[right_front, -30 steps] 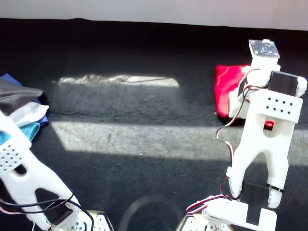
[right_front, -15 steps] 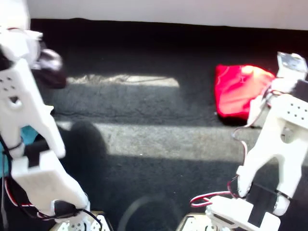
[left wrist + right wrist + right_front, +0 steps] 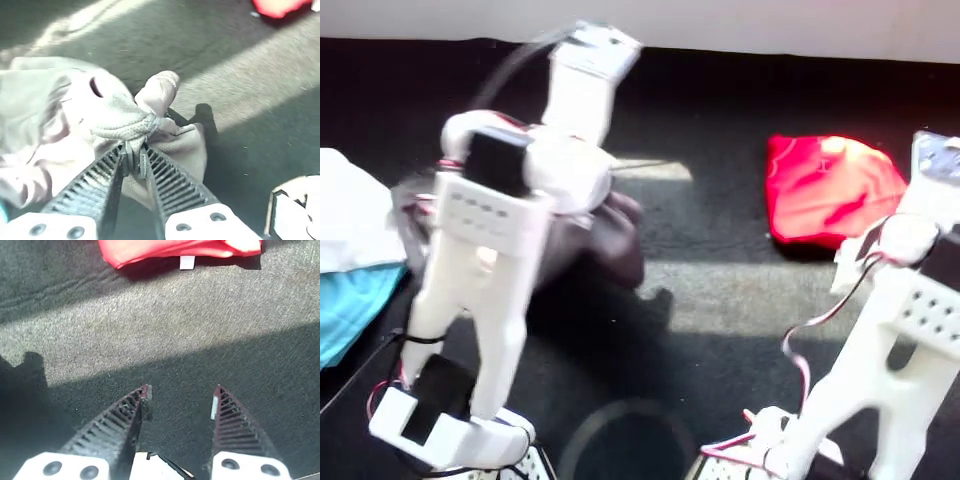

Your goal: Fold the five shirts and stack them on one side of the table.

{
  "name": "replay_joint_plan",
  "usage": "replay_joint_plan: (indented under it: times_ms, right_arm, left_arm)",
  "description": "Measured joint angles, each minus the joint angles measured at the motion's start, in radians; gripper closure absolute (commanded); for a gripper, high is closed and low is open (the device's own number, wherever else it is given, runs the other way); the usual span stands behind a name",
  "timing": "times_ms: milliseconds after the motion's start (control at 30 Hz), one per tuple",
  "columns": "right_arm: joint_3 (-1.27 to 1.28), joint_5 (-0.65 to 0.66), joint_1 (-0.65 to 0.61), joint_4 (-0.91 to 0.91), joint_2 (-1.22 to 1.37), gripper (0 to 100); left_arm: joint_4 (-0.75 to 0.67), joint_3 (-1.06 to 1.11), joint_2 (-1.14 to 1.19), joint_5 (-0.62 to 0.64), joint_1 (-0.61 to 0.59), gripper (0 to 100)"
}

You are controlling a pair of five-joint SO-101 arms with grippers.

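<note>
Dark, carpet-like cloth covers the surface, crossed by bands of sunlight. Left of the middle, the left pincer is pressed together on a bunched fold of the grey shirt, with a ribbed seam pinched between its jaws. The rest of that shirt spreads crumpled beneath the left arm. The right pincer is about half open and holds nothing, its tips above bare surface near the right edge. The red shirt lies folded toward the far right corner, apart from that pincer. A white shirt rests on a blue shirt at the left edge.
</note>
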Motion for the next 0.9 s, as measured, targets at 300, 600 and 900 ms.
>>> replay_joint_plan:
  times_ms: [300, 600, 900]
  right_arm:
    - [0.331, 0.000, 0.011, -0.164, -0.095, 80.3]
    - [0.371, 0.000, 0.026, -0.187, -0.095, 80.3]
    - [0.371, 0.000, -0.038, -0.187, -0.095, 80.3]
  left_arm:
    - [-0.058, 0.006, 0.005, 0.071, 0.183, 99]
    - [-0.054, 0.006, 0.005, 0.071, 0.181, 81]
    - [0.003, -0.054, 0.003, -0.003, -0.117, 81]
